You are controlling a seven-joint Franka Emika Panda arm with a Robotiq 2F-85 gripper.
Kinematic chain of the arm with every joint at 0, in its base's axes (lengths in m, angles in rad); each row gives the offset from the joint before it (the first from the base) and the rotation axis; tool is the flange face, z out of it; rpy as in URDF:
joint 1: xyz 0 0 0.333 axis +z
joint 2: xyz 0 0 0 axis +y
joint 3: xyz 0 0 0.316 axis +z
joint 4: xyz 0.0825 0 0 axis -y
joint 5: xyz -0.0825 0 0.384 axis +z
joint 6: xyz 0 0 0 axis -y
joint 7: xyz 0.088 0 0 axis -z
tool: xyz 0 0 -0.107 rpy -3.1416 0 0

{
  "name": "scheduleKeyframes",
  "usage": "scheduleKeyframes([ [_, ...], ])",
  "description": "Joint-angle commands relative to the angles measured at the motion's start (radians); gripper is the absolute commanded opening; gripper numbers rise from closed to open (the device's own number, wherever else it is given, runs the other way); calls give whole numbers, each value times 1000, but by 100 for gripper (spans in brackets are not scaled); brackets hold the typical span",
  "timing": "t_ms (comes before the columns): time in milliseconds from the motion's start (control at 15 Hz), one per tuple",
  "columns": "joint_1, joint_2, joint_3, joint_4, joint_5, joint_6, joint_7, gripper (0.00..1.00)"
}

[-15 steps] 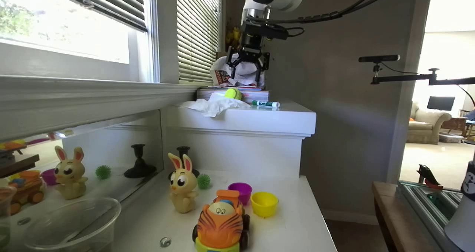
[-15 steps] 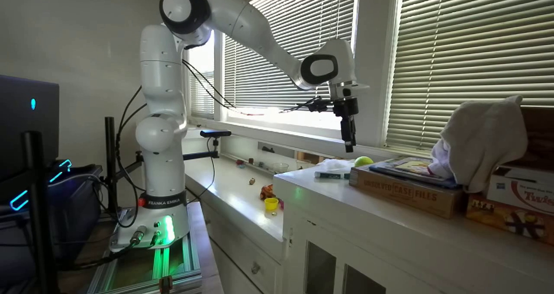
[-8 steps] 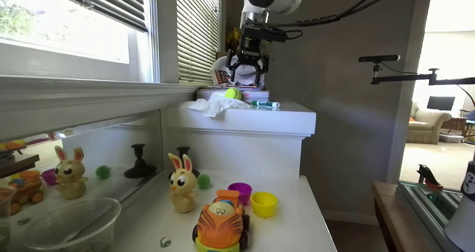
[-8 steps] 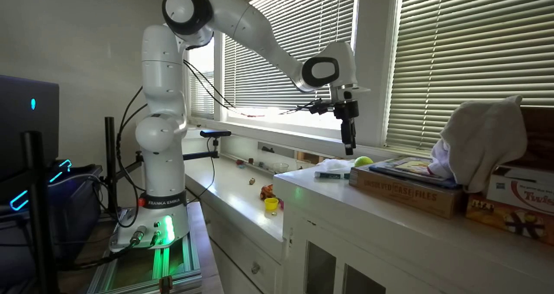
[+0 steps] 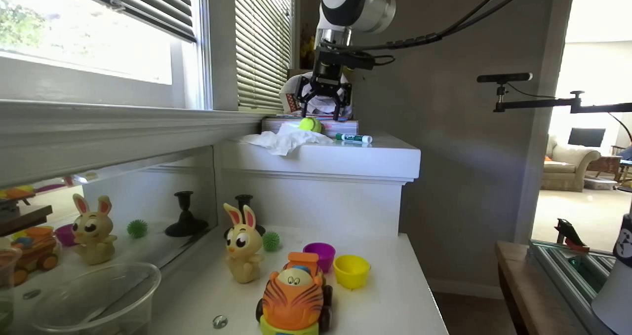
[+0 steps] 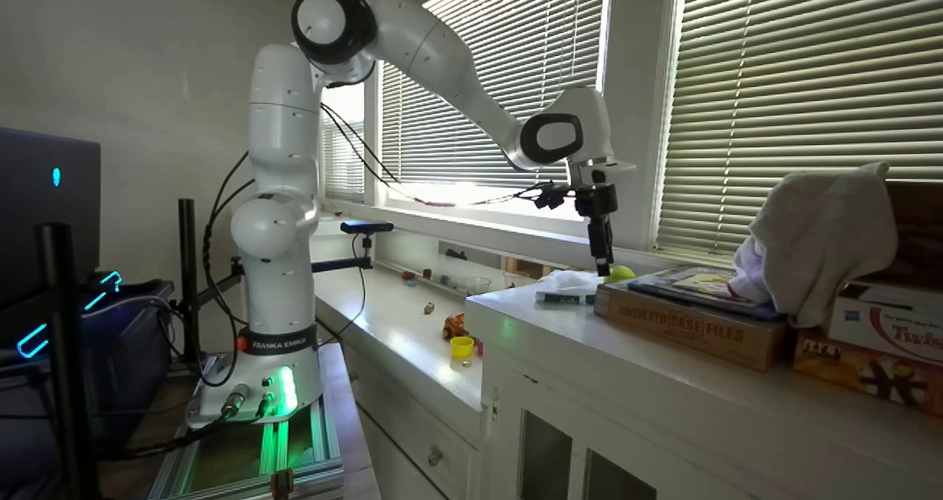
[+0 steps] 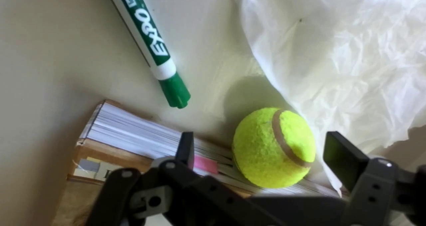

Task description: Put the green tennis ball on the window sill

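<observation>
The green tennis ball (image 7: pixel 271 147), bright yellow-green with a brownish seam, rests on the white shelf top against the stack of boxes in the wrist view. It also shows in both exterior views (image 5: pixel 310 124) (image 6: pixel 622 272). My gripper (image 7: pixel 259 143) is open, its two black fingers apart on either side of the ball in the wrist view, with gaps on both sides. In the exterior views the fingertips (image 5: pixel 320 117) (image 6: pixel 604 270) are low, at about the ball's top. The window sill (image 5: pixel 123 123) is the grey-white ledge under the window, also in an exterior view (image 6: pixel 486 228).
Crumpled white paper (image 7: pixel 372 69) lies beside the ball, and a green-and-white marker (image 7: pixel 149 36) lies nearby. A box (image 6: pixel 685 319) with books on top stands behind the ball. A toy rabbit (image 5: pixel 243 251), a tiger car (image 5: pixel 295 295) and cups sit on the lower counter.
My open gripper has moved down toward the ball and slightly toward the window side. The ball, marker and paper have not moved.
</observation>
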Motion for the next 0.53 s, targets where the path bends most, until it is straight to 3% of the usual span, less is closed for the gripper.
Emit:
scheduleKeyframes([
  [0, 14, 48, -19, 36, 21, 43, -18, 100],
  [467, 18, 95, -26, 74, 36, 52, -27, 100],
])
